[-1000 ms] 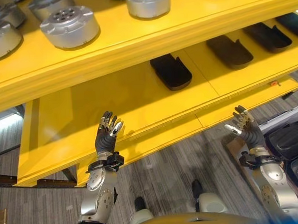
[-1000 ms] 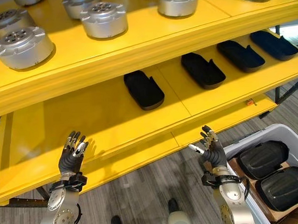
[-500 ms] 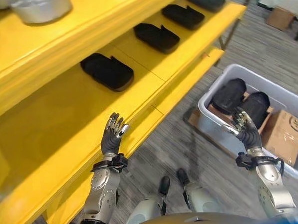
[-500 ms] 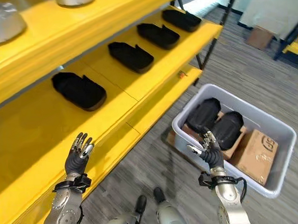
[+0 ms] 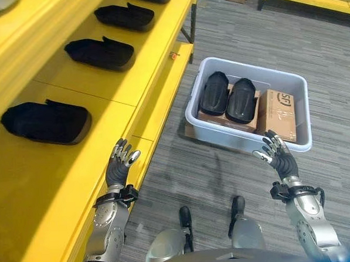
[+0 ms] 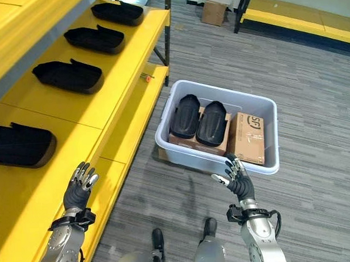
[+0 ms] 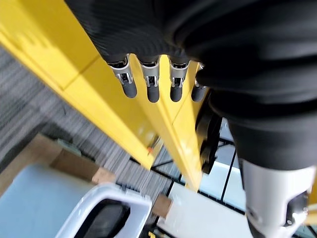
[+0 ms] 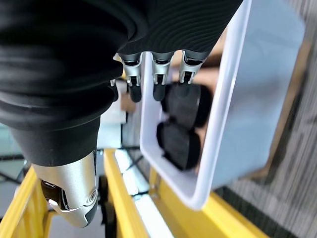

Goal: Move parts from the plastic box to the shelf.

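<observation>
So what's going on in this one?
The humanoid faces a pale grey plastic box on the floor holding two black moulded parts and a brown cardboard carton. Both hands are empty and open: left hand by the yellow shelf, where similar black parts lie, right hand just short of the box.

1. You see a shelf (image 5: 132, 92) of smooth, glossy yellow painted boards.
2. You see a box (image 6: 265, 164) of pale, smooth plastic.
3. Its two parts (image 6: 198, 119) look matt black.
4. The carton (image 6: 247, 138) beside them is brown cardboard.
5. The floor (image 6: 314, 100) looks like rough grey carpet.
</observation>
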{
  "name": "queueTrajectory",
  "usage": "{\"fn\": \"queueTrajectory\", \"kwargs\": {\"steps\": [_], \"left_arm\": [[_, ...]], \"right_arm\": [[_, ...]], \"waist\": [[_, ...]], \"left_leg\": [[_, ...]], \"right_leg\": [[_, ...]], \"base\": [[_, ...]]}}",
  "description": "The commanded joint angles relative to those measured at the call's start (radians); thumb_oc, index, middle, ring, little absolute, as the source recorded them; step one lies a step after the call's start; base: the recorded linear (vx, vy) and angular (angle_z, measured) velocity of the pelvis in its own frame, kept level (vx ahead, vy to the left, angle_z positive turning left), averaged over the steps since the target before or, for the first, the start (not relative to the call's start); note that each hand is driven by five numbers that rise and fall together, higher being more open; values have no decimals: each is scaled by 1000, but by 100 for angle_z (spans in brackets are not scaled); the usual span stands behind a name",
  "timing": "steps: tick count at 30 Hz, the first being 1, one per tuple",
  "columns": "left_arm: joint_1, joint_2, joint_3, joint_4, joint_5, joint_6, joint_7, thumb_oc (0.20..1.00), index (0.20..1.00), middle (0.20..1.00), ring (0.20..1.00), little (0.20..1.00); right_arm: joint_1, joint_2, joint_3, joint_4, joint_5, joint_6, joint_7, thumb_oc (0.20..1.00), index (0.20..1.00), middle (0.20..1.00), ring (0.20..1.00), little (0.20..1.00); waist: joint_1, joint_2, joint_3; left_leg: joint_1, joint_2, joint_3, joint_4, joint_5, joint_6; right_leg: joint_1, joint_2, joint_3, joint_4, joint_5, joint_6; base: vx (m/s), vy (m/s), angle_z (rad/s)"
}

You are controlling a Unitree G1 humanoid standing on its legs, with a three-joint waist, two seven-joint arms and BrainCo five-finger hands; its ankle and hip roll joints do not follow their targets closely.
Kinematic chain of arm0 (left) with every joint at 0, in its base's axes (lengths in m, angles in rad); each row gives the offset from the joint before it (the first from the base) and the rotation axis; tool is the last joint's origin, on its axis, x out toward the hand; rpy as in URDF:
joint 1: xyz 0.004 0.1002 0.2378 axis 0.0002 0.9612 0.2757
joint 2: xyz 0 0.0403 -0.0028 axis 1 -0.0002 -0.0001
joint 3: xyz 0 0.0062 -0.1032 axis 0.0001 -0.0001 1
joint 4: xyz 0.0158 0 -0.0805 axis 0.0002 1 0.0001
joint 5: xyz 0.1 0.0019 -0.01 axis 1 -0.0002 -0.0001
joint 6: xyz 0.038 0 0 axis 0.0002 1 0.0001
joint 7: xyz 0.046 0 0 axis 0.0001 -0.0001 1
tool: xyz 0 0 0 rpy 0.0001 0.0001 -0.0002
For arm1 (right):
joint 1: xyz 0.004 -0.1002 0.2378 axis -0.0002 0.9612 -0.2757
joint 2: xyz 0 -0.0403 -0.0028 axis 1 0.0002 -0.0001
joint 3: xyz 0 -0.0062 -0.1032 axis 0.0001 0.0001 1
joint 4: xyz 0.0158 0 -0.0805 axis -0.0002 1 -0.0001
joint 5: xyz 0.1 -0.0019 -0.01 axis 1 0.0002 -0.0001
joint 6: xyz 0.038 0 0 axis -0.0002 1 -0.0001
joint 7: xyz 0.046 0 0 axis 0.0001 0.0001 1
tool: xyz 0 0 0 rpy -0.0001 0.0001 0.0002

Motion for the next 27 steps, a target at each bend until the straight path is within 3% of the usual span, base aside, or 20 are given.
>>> {"fn": "queueTrajectory", "kwargs": {"steps": [1, 10, 14, 17, 18, 20, 21, 22, 23, 25, 26, 27], "left_arm": [[16, -3, 33, -66, 40, -20, -4, 1000, 1000, 1000, 1000, 1000], [32, -6, 34, -84, 45, -9, -20, 1000, 1000, 1000, 1000, 1000], [29, -9, 31, -82, 54, -7, -27, 1000, 1000, 1000, 1000, 1000], [22, -15, 37, -82, 53, -11, -23, 1000, 1000, 1000, 1000, 1000], [25, -23, 41, -92, 47, -14, -18, 1000, 1000, 1000, 1000, 1000], [23, -34, 41, -96, 42, -19, -7, 1000, 1000, 1000, 1000, 1000], [22, -50, 42, -91, 26, -19, -3, 1000, 1000, 1000, 1000, 1000], [41, -55, 46, -91, 16, -19, -7, 1000, 1000, 1000, 1000, 1000], [51, -54, 47, -95, 16, -22, -8, 1000, 1000, 1000, 1000, 1000], [52, -54, 51, -83, 28, -22, -3, 1000, 1000, 1000, 1000, 1000], [52, -61, 51, -76, 39, -28, -9, 1000, 1000, 1000, 1000, 1000], [50, -68, 50, -73, 42, -32, -12, 1000, 1000, 1000, 1000, 1000]], "right_arm": [[-39, -16, -42, -45, -32, -33, 4, 1000, 1000, 1000, 1000, 1000], [-20, -31, -45, -71, -14, -40, 11, 1000, 1000, 1000, 1000, 1000], [-7, -35, -62, -74, -5, -49, 0, 1000, 1000, 1000, 1000, 1000], [-10, -50, -69, -80, -4, -58, -5, 1000, 1000, 1000, 1000, 1000], [-11, -67, -69, -86, -3, -64, -7, 1000, 1000, 1000, 1000, 1000], [-21, -86, -62, -88, -9, -66, -7, 1000, 1000, 1000, 1000, 1000], [-35, -100, -66, -86, -40, -62, -14, 1000, 1000, 1000, 1000, 1000], [-41, -104, -68, -88, -51, -63, -21, 1000, 1000, 1000, 1000, 1000], [-38, -106, -70, -85, -52, -65, -22, 1000, 1000, 1000, 1000, 1000], [-40, -118, -68, -78, -75, -70, -29, 1000, 1000, 1000, 1000, 1000], [-44, -133, -67, -75, -91, -74, -33, 1000, 1000, 1000, 1000, 1000], [-42, -135, -70, -73, -97, -75, -33, 1000, 1000, 1000, 1000, 1000]], "waist": [[-8, 19, -26], [-44, 31, -57], [-62, 41, -65], [-73, 49, -51], [-63, 50, -12], [-41, 46, 30], [-29, 44, 43], [-16, 34, 41], [-10, 35, 41], [7, 52, 36], [18, 77, 30], [21, 85, 28]], "left_leg": [[-8, 76, -84, 31, -98, -68], [44, 161, -52, 18, -105, -118], [47, 207, -51, 66, -120, -145], [7, 238, -53, 221, -112, -160], [-65, 251, -81, 413, -46, -173], [-130, 213, -145, 583, -18, -166], [-183, 224, -152, 556, -15, -153], [-204, 279, -159, 449, -4, -150], [-191, 302, -159, 359, 11, -151], [-177, 339, -195, 128, 96, -174], [-183, 349, -239, 26, 155, -212], [-181, 350, -249, 7, 170, -229]], "right_leg": [[-50, 91, 76, -69, 79, -31], [-6, 160, 97, -108, 34, -59], [13, 194, 116, -93, -9, -84], [20, 224, 139, -59, -50, -118], [39, 247, 148, -48, -69, -151], [43, 254, 158, -26, -83, -170], [50, 246, 176, -21, -94, -168], [63, 228, 194, -19, -108, -157], [67, 224, 206, -18, -115, -153], [76, 220, 228, -25, -131, -144], [99, 216, 250, -39, -143, -131], [114, 207, 258, -49, -147, -124]], "base": [[62, -87, -11], [110, -131, -19], [135, -170, -4], [72, -148, -2], [42, -225, -4], [26, -119, -21], [182, 62, -84], [260, 132, -101], [291, 184, -65], [253, 254, -52], [293, 325, -76], [292, 333, -53]]}}
